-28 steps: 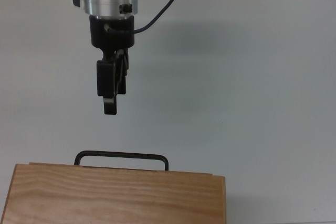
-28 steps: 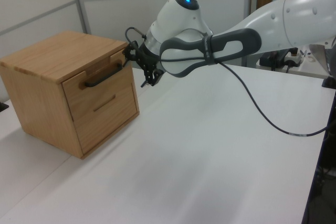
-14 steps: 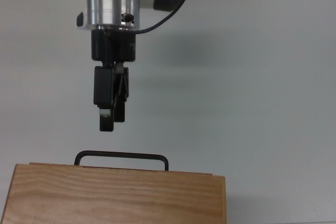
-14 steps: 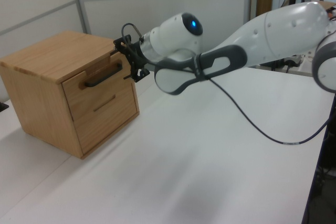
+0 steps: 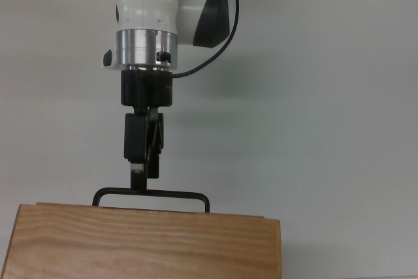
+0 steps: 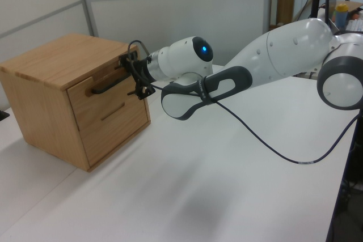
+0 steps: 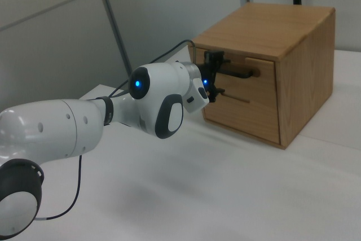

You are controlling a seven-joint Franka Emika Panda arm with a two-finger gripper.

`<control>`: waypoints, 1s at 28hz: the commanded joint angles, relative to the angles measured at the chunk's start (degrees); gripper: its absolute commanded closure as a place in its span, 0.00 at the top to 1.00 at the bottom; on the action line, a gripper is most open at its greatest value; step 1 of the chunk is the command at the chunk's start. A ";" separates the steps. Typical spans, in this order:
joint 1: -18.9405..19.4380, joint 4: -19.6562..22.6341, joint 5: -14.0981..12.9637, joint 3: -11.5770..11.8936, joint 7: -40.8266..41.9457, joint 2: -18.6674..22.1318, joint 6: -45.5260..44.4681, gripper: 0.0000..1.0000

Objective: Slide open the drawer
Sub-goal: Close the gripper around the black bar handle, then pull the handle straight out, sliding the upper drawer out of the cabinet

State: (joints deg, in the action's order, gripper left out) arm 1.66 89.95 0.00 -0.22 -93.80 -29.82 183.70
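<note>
The drawer (image 6: 85,99) is the upper one in a light wooden cabinet (image 6: 62,55), and its front sits level with the cabinet face. Its long black bar handle (image 6: 109,85) (image 5: 163,195) (image 7: 241,73) sticks out from the front. My gripper (image 5: 138,184) (image 6: 136,76) (image 7: 215,74) is right at the handle, near the end on the top view's left. It is open, with one finger above the bar's level and one below. The fingertips reach the bar in the top view; contact is not clear.
The cabinet stands on a white table (image 5: 313,96) and its grainy top slab (image 5: 144,243) fills the top view's bottom edge. A lower front panel with a slot (image 6: 113,111) sits under the drawer. My black cable (image 6: 272,145) hangs in a loop above the table.
My gripper has travelled toward the cabinet, from well short of the handle to right at the bar. The drawer has not moved.
</note>
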 commanded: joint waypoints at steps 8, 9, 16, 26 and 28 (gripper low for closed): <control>0.19 -5.40 0.35 -0.22 0.37 -3.22 1.22 0.00; 0.27 -5.48 0.43 -0.22 0.63 -3.31 1.22 0.00; 0.27 -5.48 0.96 -0.22 0.90 -3.31 1.22 0.00; 1.07 -4.52 0.79 -0.22 0.90 -1.82 0.96 0.00; 1.07 -3.03 0.79 -0.22 0.99 -0.33 0.52 0.00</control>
State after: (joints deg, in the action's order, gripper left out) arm 1.89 85.83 0.89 -0.31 -92.75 -32.66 183.75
